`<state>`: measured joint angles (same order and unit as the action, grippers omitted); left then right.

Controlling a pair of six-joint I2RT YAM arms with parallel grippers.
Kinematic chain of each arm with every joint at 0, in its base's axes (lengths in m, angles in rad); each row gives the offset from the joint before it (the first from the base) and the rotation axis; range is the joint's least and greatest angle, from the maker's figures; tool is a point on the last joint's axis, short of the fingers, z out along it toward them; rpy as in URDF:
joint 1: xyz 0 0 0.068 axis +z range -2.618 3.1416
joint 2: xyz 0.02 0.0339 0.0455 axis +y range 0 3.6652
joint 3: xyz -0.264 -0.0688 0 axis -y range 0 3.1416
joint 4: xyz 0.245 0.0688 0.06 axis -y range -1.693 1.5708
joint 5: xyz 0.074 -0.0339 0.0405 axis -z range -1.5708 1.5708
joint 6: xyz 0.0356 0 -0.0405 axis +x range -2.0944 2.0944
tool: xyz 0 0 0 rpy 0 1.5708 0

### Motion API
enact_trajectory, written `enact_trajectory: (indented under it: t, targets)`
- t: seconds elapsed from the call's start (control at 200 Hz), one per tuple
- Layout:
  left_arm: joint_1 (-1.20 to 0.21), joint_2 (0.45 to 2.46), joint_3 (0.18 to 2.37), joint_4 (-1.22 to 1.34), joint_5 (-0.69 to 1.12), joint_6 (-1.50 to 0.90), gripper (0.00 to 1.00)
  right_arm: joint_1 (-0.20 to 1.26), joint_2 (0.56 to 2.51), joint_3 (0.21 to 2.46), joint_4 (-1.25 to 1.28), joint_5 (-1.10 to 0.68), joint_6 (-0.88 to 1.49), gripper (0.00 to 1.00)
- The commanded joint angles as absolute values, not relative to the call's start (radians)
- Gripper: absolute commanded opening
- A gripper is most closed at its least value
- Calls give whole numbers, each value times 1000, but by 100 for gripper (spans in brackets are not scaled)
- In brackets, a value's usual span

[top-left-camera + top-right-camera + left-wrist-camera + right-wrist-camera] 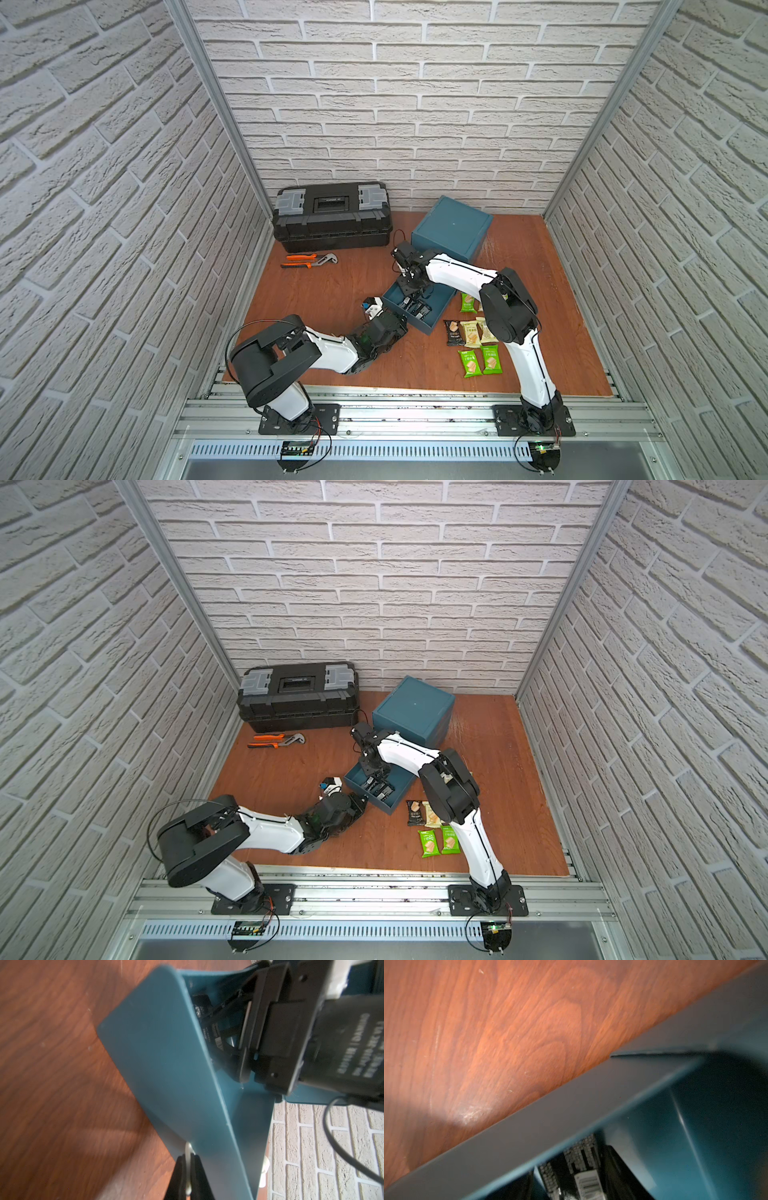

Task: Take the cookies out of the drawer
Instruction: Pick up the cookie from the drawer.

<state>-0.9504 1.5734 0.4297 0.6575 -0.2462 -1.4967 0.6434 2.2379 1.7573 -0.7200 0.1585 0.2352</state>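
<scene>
Left pincer [188, 1157]: pressed together on the thin silvery pull [188, 1147] at the front of the drawer [441, 320], as the left wrist view shows.
Right pincer [411, 302]: down inside the open drawer, over the black packets [420, 312]; whether its jaws grip one cannot be told.
Hidden: the right arm's elbow covers part of the cookies [471, 362] on the bench [332, 316]. The right pincer and shadow hide most of what lies in the drawer.
Hard to make out: the right wrist view is blurred and cuts off a barcoded packet [581, 1169] at its edge. How the packets in the drawer lie is unclear.
Around: a black toolbox [332, 216] stands against the back wall, with orange-handled pliers [309, 261] just in front of it. The blue cabinet [451, 226] stands behind the drawer.
In the way: the right forearm crosses above the drawer, and the left arm lies low before its front.
Cookies: green, cream and black packets lie flat on the bench just beside the drawer, on the right arm's side.
Long axis: in both top views most of them point roughly from the near edge toward the back wall.
</scene>
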Motion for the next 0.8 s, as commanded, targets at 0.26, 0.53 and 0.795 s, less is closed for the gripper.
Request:
enact_trajectory:
  t: [0.26, 0.53, 0.795]
  targets:
    - [-950, 1559, 413, 644, -259, -1494, 0, 642, 2261, 1789, -783, 158, 188, 42]
    - [-950, 1557, 413, 643, -261, -1494, 0, 651, 2168, 1768, -780, 165, 190, 37]
    - [-950, 1559, 413, 641, -262, -1495, 0, 668, 2077, 1711, -772, 186, 196, 37]
